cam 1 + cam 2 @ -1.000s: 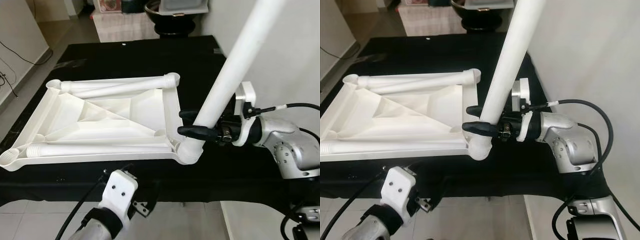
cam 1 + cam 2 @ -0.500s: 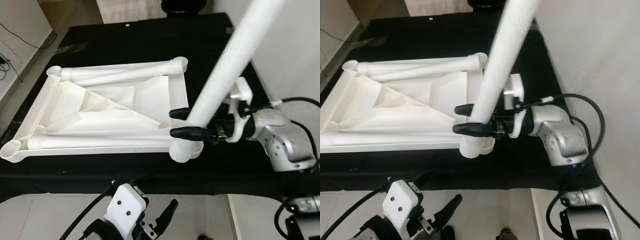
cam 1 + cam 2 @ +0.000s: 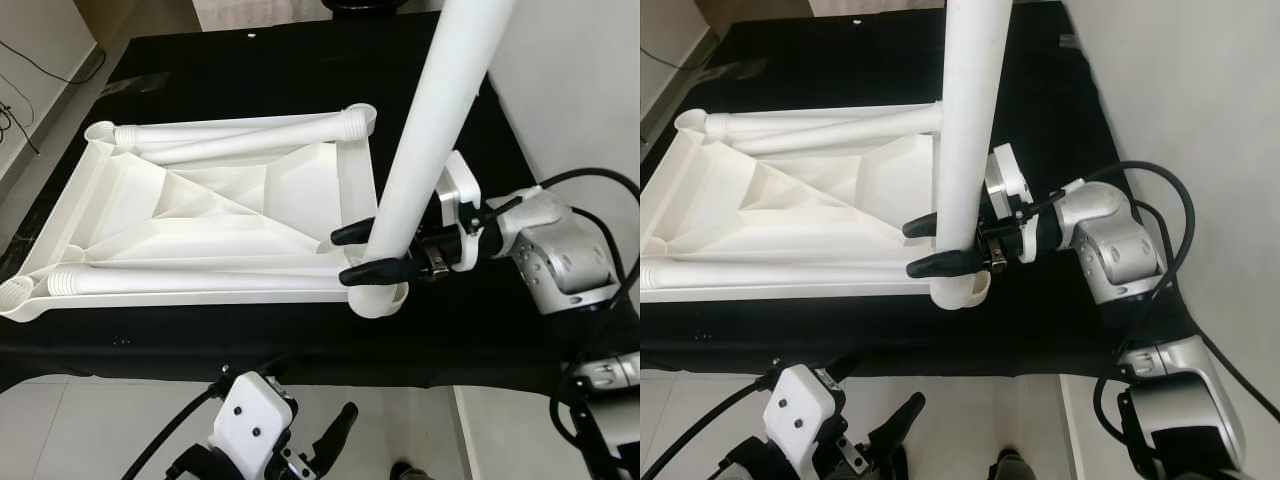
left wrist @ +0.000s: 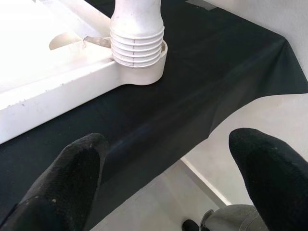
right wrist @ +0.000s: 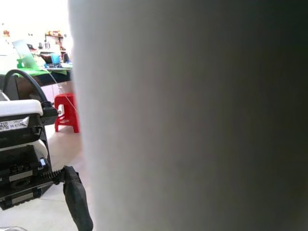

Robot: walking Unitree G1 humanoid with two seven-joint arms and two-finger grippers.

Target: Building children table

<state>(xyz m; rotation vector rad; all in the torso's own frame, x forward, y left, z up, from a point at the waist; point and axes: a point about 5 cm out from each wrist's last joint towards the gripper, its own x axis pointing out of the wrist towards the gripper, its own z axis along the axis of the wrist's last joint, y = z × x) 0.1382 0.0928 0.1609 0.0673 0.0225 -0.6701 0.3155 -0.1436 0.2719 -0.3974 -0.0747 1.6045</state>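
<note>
A black cloth-covered bench (image 3: pixel 250 60) is carrying the upturned white moulded-plastic tabletop (image 3: pixel 215 215). The right gripper (image 3: pixel 365 252) is clamping the long white plastic tube leg (image 3: pixel 430 150) just above the corner socket (image 4: pixel 139 67), deep between its fingers. The left gripper (image 4: pixel 168 159) is hanging with fingers spread, near the bench edge. The leg looks light, stiff and smooth; a low grip suits seating it.

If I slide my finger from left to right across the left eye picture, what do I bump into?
Tabletop → standing leg → right gripper holding it → silver right arm.
</note>
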